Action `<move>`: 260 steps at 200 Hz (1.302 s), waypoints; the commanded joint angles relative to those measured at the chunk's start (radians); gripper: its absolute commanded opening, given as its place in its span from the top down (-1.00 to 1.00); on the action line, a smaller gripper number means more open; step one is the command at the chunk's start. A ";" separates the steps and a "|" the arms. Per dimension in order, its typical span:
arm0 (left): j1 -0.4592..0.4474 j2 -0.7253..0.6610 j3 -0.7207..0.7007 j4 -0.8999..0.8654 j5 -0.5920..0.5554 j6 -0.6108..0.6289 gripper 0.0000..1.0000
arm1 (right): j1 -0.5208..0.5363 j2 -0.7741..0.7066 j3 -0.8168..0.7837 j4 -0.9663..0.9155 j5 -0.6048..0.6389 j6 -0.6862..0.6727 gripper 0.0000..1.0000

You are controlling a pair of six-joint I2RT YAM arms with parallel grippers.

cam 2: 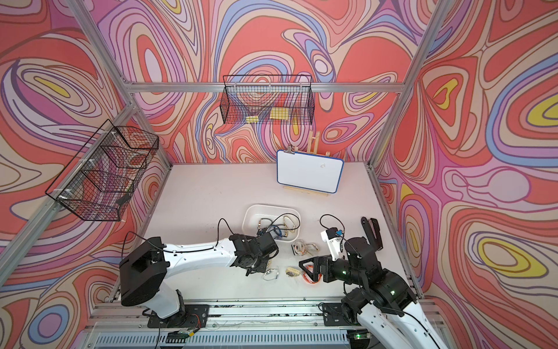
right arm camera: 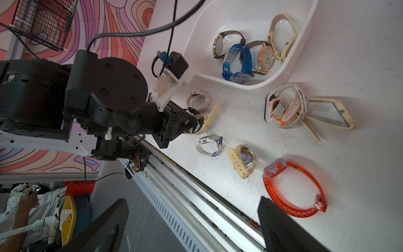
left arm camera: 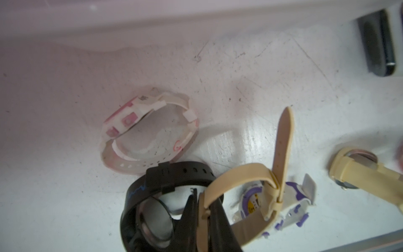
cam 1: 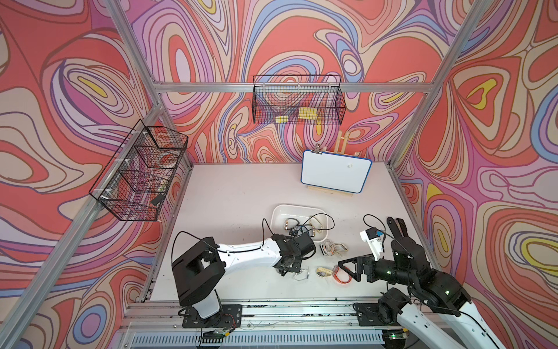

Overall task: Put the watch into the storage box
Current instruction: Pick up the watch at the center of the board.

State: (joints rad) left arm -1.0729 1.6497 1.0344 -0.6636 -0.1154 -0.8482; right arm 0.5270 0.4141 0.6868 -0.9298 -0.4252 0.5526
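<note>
The watch, beige-strapped and buckled into a loop, is found pinched by its strap between the clenched jaws of the left gripper. It is located over the near part of the table, outside the storage box. Whether it is clear of the surface cannot be told. The loose strap end is seen pointing away from the jaws.

The storage box is noted just beyond the left gripper, away from the robot's base and slightly toward its right. Its long axis is laid across the table. The carry is judged to be short: up, then away from the base over the near rim. The left arm is judged the nearer as well as the loaded one. The right gripper is held wide apart and empty near an orange watch.

In both top views the held watch is largely hidden under the left wrist. The grip itself is shown by the left wrist view, where a black watch is seen against the held strap and a purple-and-white watch behind it; snagging is judged a risk. Only in the right wrist view can four watches be counted inside the box, with bare floor left at one end
</note>
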 commanded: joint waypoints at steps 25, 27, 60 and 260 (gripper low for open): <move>-0.003 -0.070 0.130 -0.148 -0.029 0.065 0.89 | 0.005 -0.011 0.003 0.003 0.014 0.004 -0.97; -0.004 -0.073 0.135 -0.156 -0.030 0.068 0.89 | 0.005 -0.011 0.003 0.003 0.014 0.005 -0.96; 0.028 -0.096 0.260 -0.254 -0.023 0.150 0.88 | 0.006 -0.009 0.006 0.009 0.001 0.001 -0.96; 0.396 0.385 0.754 -0.422 0.020 0.553 1.00 | 0.005 0.075 0.040 0.040 -0.017 -0.029 -0.96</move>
State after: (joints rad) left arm -0.7063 2.0716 1.8553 -1.0935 -0.0814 -0.3050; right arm 0.5270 0.4820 0.7090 -0.9062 -0.4389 0.5365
